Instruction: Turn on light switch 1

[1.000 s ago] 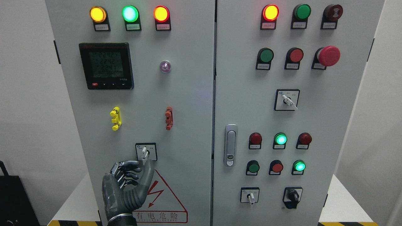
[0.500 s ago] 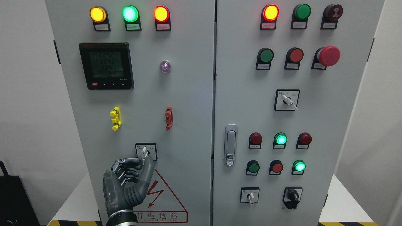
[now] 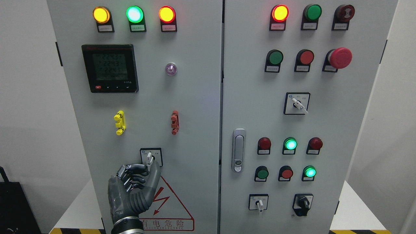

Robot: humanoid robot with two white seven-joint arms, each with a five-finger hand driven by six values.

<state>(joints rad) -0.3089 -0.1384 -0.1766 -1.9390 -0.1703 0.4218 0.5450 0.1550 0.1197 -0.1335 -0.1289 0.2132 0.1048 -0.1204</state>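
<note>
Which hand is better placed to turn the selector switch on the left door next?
The left hand. It is raised right under the white-handled selector switch, fingertips at the lever's lower end, though an actual grip cannot be made out. The right hand is out of view.

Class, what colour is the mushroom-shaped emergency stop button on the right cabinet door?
Red emergency stop button, head view.

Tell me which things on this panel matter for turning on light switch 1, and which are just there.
In play:
left hand
rotary switch just above its fingers

Just there:
meter display
red mushroom button
door handle
yellow clip
</note>
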